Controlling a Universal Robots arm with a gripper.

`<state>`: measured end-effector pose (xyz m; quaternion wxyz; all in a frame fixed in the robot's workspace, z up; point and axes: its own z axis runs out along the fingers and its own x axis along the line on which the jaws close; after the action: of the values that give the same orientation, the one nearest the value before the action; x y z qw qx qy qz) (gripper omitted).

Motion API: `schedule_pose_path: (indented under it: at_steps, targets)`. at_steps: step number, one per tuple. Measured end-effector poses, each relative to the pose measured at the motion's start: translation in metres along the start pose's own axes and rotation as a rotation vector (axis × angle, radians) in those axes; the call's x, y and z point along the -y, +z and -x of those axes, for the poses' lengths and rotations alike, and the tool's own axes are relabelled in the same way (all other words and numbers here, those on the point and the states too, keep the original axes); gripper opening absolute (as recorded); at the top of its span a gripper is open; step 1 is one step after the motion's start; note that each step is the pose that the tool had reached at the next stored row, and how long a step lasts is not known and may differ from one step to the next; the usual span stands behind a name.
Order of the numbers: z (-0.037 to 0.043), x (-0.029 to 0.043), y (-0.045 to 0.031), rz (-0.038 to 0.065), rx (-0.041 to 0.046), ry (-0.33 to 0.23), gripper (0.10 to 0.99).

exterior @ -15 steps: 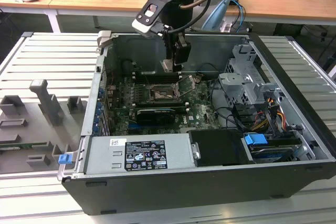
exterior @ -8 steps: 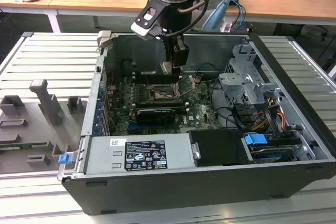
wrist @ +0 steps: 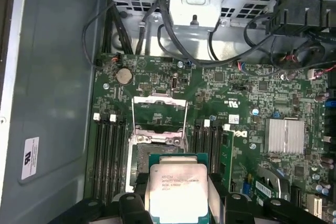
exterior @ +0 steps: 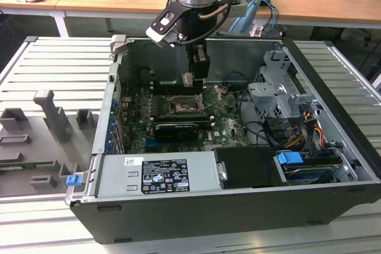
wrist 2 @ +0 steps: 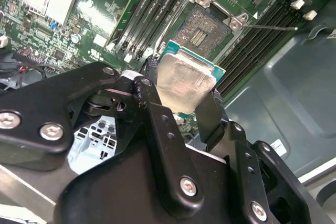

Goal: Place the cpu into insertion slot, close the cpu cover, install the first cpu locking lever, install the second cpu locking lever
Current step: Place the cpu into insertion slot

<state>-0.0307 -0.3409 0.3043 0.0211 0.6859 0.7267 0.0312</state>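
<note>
My gripper (exterior: pixel 189 80) is shut on the cpu (wrist 2: pixel 185 81), a pale silvery square chip on a green carrier, pinched by its edges between the two black fingers (wrist 2: pixel 153 109). The cpu (wrist: pixel 176 188) hangs a little above the green board, tilted, and overlaps the near edge of the insertion slot (wrist: pixel 137 157). In the second wrist view the insertion slot (wrist 2: pixel 202 27) lies bare with its dark contact field showing. The cpu cover (wrist: pixel 159 113) is swung open beyond the slot. A thin locking lever (wrist 2: pixel 273 26) sticks out beside the socket.
Long black memory slots (wrist: pixel 107 150) flank the socket on both sides. A drive cage (exterior: pixel 280 90) with cables and a power supply (exterior: pixel 161 173) fill the case. A finned heatsink (wrist: pixel 285 136) sits nearby. A grey fixture tray (exterior: pixel 41 141) lies at the exterior view's left.
</note>
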Motion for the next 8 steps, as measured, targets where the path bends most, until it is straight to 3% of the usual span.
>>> schedule_pose_path:
  at_steps: [8]
  targets:
    - [0.0, 0.0018, 0.0097, -0.001, 0.0016, 0.009, 0.529]
